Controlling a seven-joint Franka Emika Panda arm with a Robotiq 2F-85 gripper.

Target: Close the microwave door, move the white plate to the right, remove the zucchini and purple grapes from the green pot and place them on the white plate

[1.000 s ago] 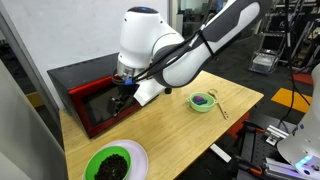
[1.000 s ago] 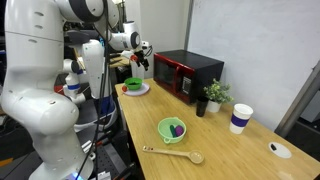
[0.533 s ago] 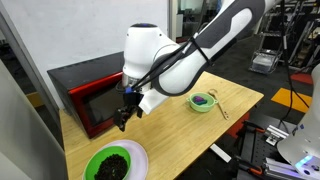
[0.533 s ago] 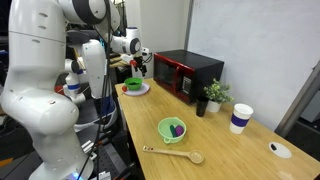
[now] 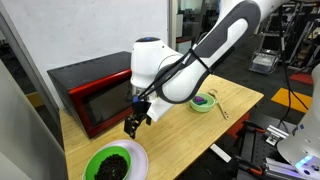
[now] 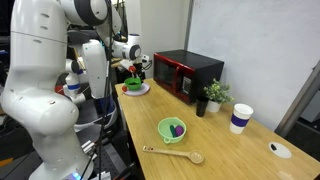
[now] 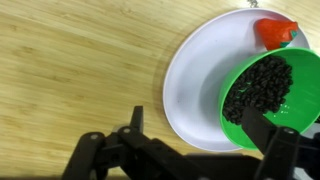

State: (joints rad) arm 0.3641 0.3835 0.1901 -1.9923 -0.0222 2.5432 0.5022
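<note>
Microwave door (image 5: 98, 109) sits flush, far left of desk (image 5: 185, 132). White plate (image 5: 139, 153) is near left, carrying a green bowl (image 7: 305, 100) of dark bits. Gripper (image 5: 130, 127) hangs between door and plate, jaws spread, empty. Purple grapes lie in green pot (image 5: 193, 103), well right.

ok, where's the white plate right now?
In an exterior view the white plate sits lower left, at the table corner before the red microwave, with the bright green bowl on it.
</note>
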